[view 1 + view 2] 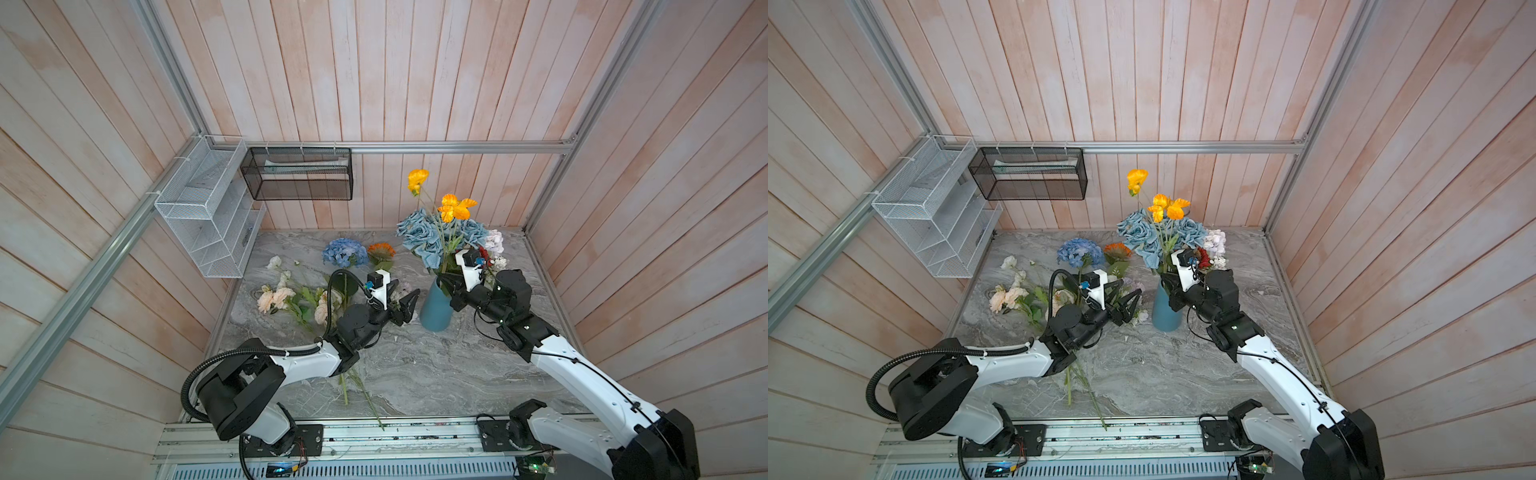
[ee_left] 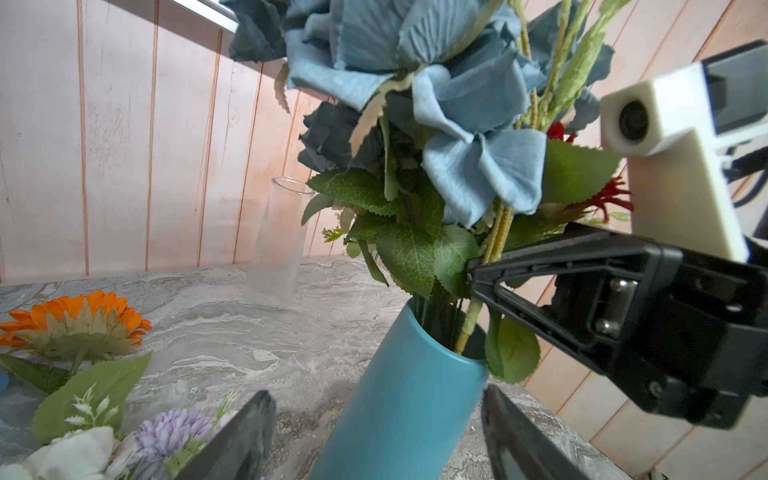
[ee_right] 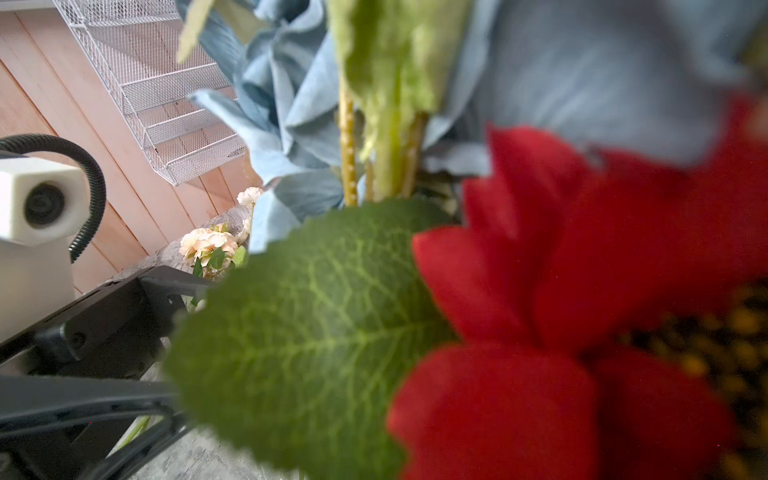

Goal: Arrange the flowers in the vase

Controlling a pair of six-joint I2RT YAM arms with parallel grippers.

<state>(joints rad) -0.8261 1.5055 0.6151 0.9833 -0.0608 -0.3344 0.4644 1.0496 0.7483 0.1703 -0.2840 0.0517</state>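
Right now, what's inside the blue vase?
Blue roses, yellow poppies and a red daisy stand in the blue vase, with stems and leaves showing at its mouth. Below the rim its opaque wall hides the stem ends and the bottom.

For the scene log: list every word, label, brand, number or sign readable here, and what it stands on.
No readable text anywhere.
Blue vase, glass vase, white rack, black rack: no markings show.
Lit board: too small to read.
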